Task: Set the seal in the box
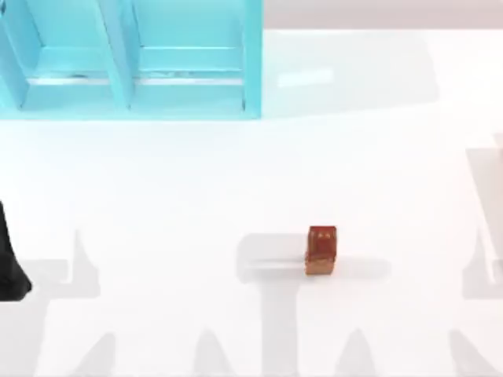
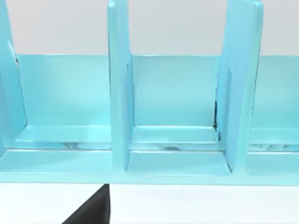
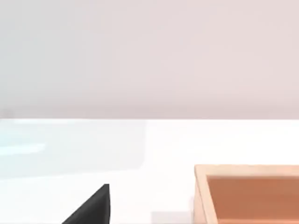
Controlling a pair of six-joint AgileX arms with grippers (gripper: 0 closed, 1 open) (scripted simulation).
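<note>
The left arm (image 1: 11, 263) is a plain black, smooth shape at the table's left edge.

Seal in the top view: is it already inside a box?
No, the seal stands alone on the bare white table, apart from the blue shelf at the far left.

Our left arm (image 1: 11, 259) sits parked, a dark shape at the counter's left edge in the top view.

You are looking at a rendered simulation workspace: a plain white tabletop (image 1: 236, 181) carrying a turquoise compartmented rack (image 1: 134, 71) and a tan wooden box (image 3: 247, 193).
</note>
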